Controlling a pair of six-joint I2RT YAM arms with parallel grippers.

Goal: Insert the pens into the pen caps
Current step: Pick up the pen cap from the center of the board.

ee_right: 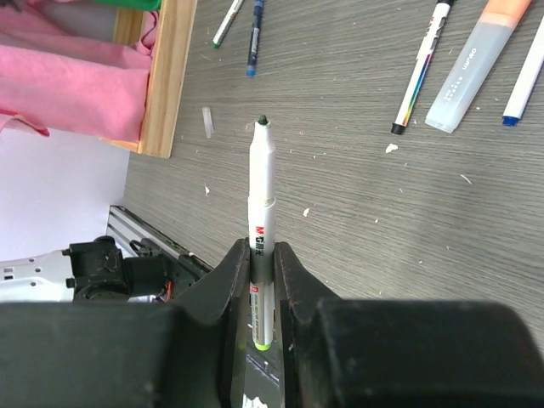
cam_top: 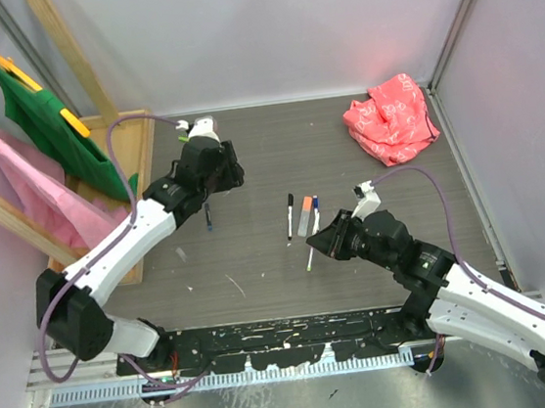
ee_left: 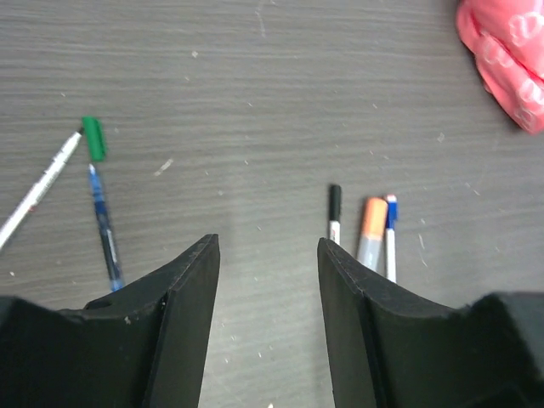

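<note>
I am looking down on a dark wood-grain desk with both arms reaching over it. My right jaws are closing narrowly on a white marker, pinching it low on the barrel near its lime-green tail. Its uncapped dark tip is pointing straight out ahead, and the marker appears to be held above the desk. I am judging this marker to be light, stiff, smooth plastic that could swivel or slide under a loose pinch, so a firm hold square across the barrel is suiting it. My left jaws are standing wide and empty over bare desk. A green cap is lying ahead of them and off to the left in the left wrist view, right at the tip of a second white pen and the top of a thin blue pen. It is sitting at an angle to that white pen, so it looks loose, though I cannot tell whether they are touching. I am judging the cap to be tiny, light and slick, apt to roll or skitter, and best pinched across its sides with its open mouth left free. Ahead and to the right, a black-capped pen, an orange-capped highlighter and a blue-capped pen are lying side by side, with a pink cloth beyond them.
</note>
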